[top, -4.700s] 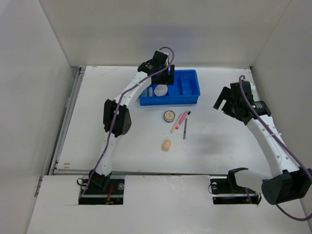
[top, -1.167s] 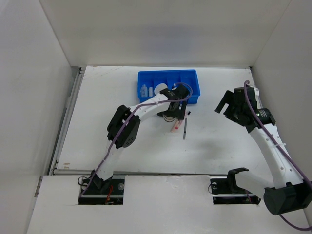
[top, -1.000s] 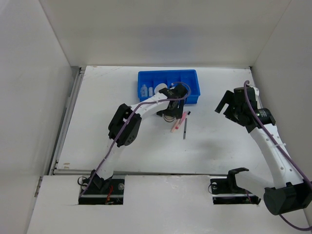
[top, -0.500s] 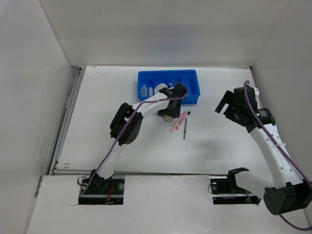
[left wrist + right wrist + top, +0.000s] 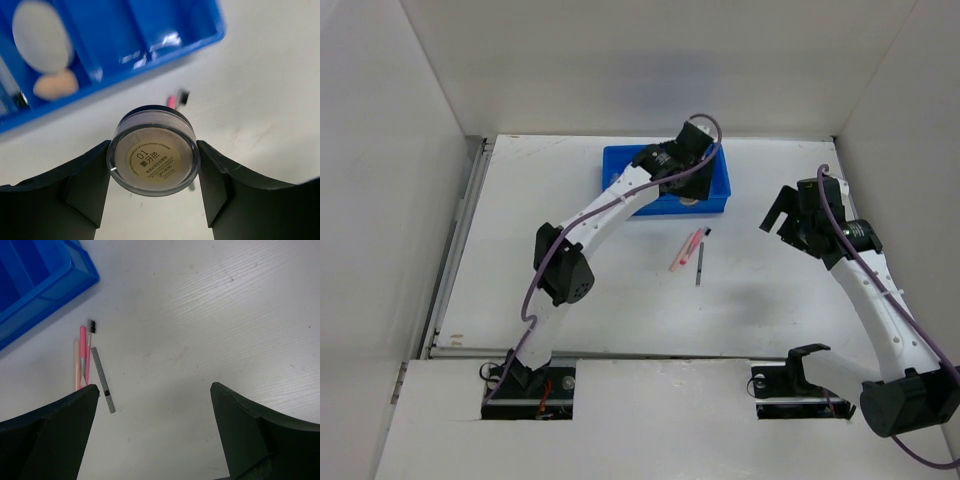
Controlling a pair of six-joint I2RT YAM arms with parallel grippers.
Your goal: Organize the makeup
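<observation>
Between the fingers of the left tool [image 5: 153, 167]: round compact [image 5: 153, 155], clamped on both sides, printed face toward the wrist camera, raised over the surface [image 5: 260, 100] near the blue tray [image 5: 165, 50]. In one tray compartment: round cream puff [image 5: 41, 32], beige egg-shaped sponge [image 5: 55, 84] just beside it. On the surface, apart from the tray: pink pencil [image 5: 83, 352] and dark pencil [image 5: 102, 380], side by side. Right tool [image 5: 152, 425]: spread wide, empty, hovering above the surface.

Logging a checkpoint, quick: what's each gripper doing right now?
Left gripper: shut on the round compact.
Right gripper: open, holding nothing.
</observation>
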